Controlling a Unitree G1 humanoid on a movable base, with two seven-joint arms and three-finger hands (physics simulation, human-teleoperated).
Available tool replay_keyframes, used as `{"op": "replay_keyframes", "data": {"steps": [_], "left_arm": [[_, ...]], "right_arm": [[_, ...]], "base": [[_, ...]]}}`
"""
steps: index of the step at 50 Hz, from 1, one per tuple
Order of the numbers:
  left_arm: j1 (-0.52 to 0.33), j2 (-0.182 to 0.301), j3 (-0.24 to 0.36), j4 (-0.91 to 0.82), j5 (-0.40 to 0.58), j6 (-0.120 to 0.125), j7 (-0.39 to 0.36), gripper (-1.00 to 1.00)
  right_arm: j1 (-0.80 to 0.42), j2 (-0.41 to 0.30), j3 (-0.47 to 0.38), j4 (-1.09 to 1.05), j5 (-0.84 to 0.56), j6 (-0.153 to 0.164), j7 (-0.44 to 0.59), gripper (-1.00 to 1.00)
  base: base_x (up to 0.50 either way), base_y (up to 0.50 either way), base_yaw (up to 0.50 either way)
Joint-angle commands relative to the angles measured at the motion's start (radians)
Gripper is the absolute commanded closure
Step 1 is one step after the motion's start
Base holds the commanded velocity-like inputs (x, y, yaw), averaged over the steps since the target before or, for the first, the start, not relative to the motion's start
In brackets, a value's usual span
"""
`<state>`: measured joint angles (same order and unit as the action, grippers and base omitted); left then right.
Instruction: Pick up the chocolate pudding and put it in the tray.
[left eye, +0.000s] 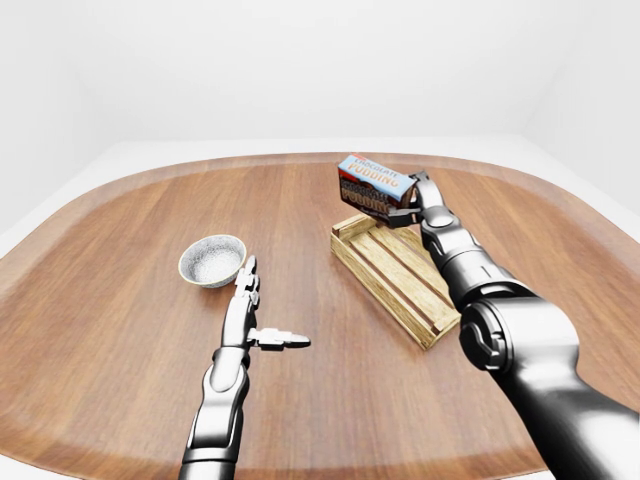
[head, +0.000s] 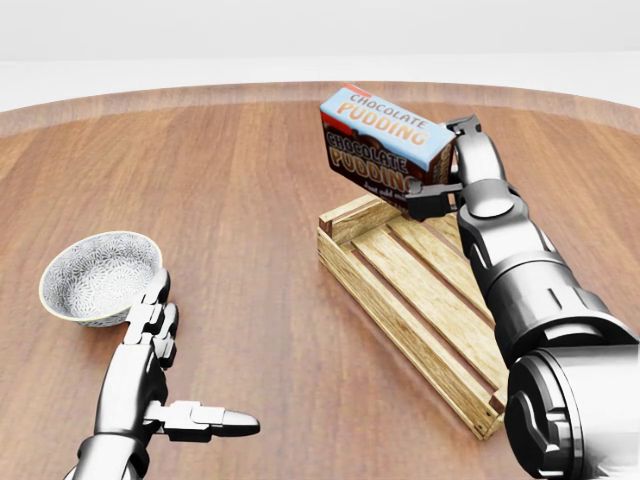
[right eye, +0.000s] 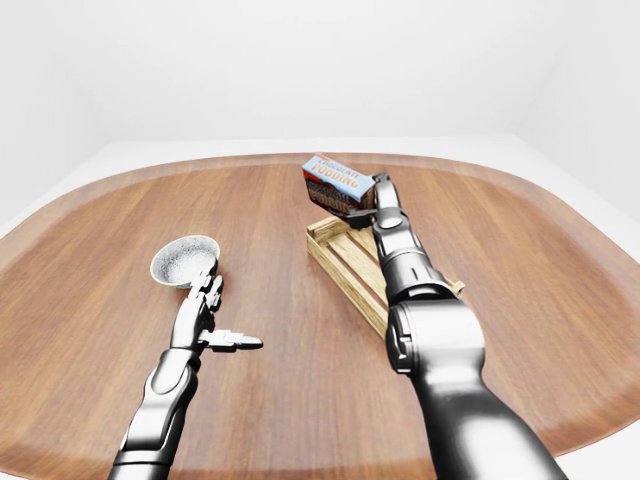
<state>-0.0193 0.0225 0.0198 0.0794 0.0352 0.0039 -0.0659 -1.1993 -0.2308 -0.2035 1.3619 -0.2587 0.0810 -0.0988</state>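
Note:
The chocolate pudding (head: 384, 141), a blue and brown box with orange lettering, hangs tilted in the air over the upper end of the wooden slatted tray (head: 384, 303) in the head view. My right hand (head: 441, 166) is shut on the box's right end, and its arm reaches in from the lower right, covering the tray's right wall. My left hand (head: 193, 362) rests low at the left, open and holding nothing, with fingers straight and thumb pointing right. The left-eye view shows the box (left eye: 372, 186) well above the tray's slats (left eye: 395, 270).
A patterned white bowl (head: 100, 276) sits on the round wooden table (left eye: 130, 300), just above my left hand's fingertips. The tray lies diagonally, right of the table's middle. White floor and walls surround the table.

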Motion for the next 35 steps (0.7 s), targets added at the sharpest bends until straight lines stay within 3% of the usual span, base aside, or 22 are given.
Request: {"op": "replay_keyframes", "data": {"steps": [1, 9, 35], "left_arm": [[0.005, -0.002, 0.002, -0.019, -0.013, 0.008, -0.002, -1.00], [0.004, -0.001, 0.002, -0.008, -0.011, -0.003, -0.003, -1.00], [0.002, -0.002, 0.003, -0.008, -0.012, 0.001, -0.004, -1.00]], "right_arm": [[0.053, -0.017, -0.025, -0.008, 0.038, -0.021, -0.013, 1.00], [0.081, -0.021, -0.034, -0.005, 0.053, -0.031, -0.019, 1.00], [0.164, -0.027, -0.052, 0.000, 0.066, -0.058, -0.028, 1.00]], "base": [[0.00, 0.00, 0.00], [0.00, 0.00, 0.00], [0.00, 0.00, 0.00]]}}
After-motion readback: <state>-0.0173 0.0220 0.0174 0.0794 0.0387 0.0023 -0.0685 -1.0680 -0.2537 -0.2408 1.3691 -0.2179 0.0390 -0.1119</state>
